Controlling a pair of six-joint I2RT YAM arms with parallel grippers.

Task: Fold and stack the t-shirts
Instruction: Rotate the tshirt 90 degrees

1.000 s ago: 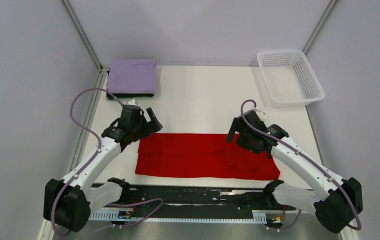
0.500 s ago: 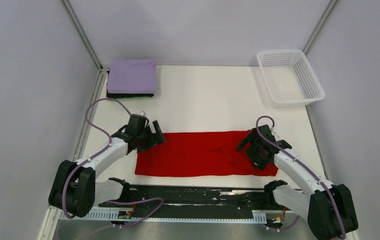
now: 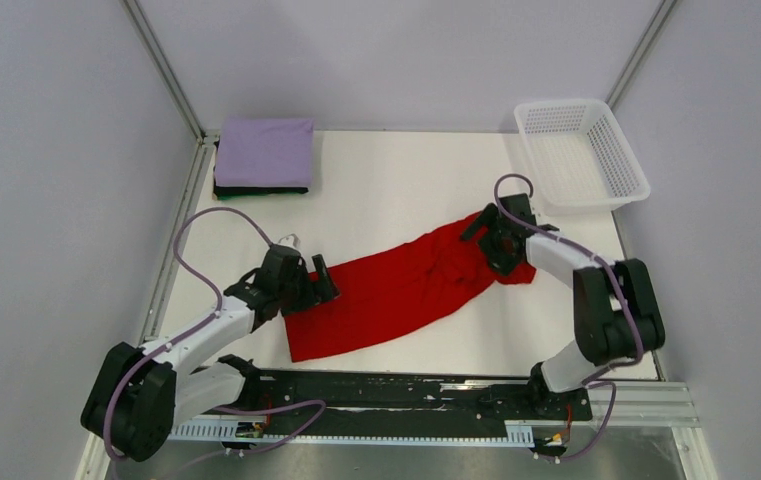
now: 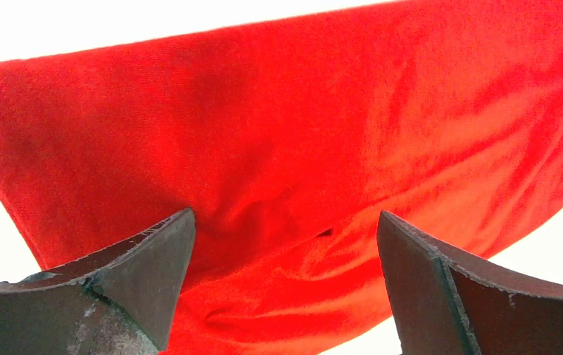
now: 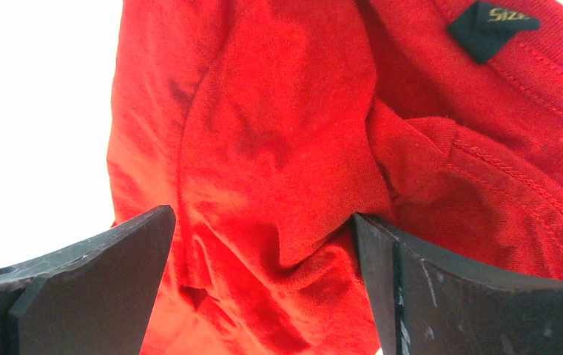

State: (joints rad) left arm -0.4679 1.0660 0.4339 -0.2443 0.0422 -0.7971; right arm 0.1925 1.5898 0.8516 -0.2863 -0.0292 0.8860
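White table [image 3: 406, 190] now has the red t-shirt [image 3: 396, 295] lying slanted and bunched, one end dragged up near the white basket [image 3: 624, 150], with left fingers [image 4: 137, 274] and right fingers [image 5: 93, 274] wide open on it, gripping nothing, so it needs smoothing again.

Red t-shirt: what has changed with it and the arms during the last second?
The red t-shirt went from a flat strip to a slant, its right end dragged toward the basket with the right gripper. The left gripper drew back. Both jaws stayed open; the lavender stack stayed put.
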